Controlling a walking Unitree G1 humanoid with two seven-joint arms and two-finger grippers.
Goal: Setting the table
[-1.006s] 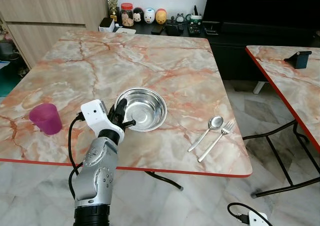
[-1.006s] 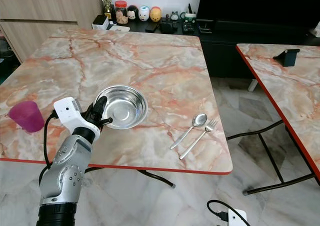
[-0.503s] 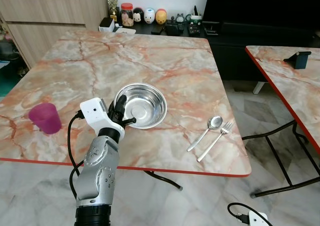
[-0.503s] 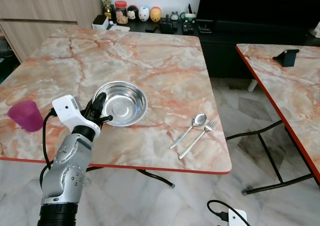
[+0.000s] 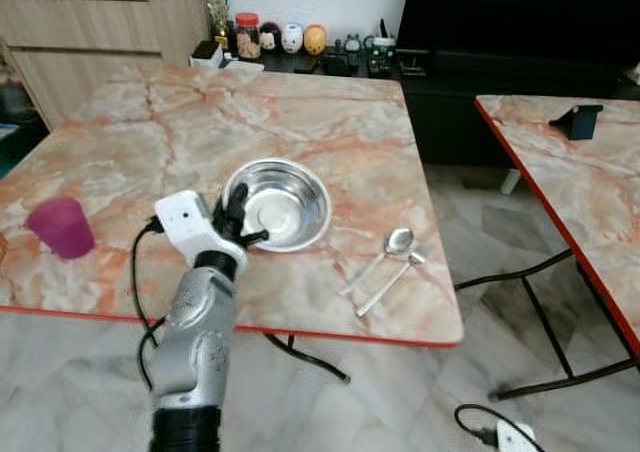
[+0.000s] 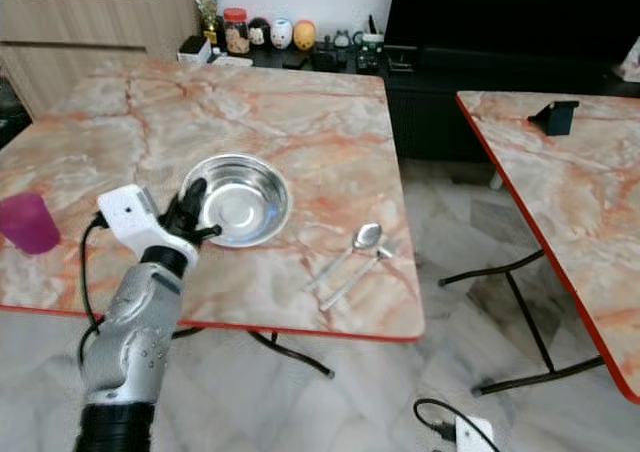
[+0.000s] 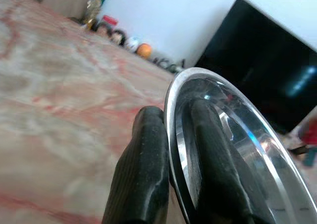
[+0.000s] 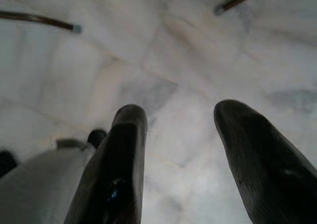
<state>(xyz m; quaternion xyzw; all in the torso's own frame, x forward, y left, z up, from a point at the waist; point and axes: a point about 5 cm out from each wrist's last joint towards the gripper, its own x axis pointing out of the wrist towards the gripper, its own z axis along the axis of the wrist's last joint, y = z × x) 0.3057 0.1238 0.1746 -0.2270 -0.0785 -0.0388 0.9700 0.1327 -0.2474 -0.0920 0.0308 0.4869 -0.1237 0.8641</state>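
Left gripper [image 5: 240,224] is clamped on the near-left rim of the steel bowl [image 5: 280,202]; in the left wrist view you see one black finger [image 7: 143,174] outside the wall and the other inside, pinching the thin rim between them. Bowl is held well above the marble table [image 5: 330,122], roughly mid-width and toward the near edge. Taking the bowl as reference: spoon [image 5: 385,252] and fork [image 5: 390,282] lie side by side on its right, near but apart from it; purple cup [image 5: 60,227] stands well to its left; a row of jars and figurines [image 5: 290,40] sits far beyond it, off the table's back edge. Right gripper [image 8: 181,149] hangs idle over the floor, fingers spread wide, holding nothing. Risks to note: you hold the bowl by a narrow edge pinch on smooth metal, so a quick move or wrist tilt could let it pivot or slip out. The bowl is also close to the table's near edge, so a pull toward you could drop it to the floor. If you carry it rightward, watch its rim against the spoon.
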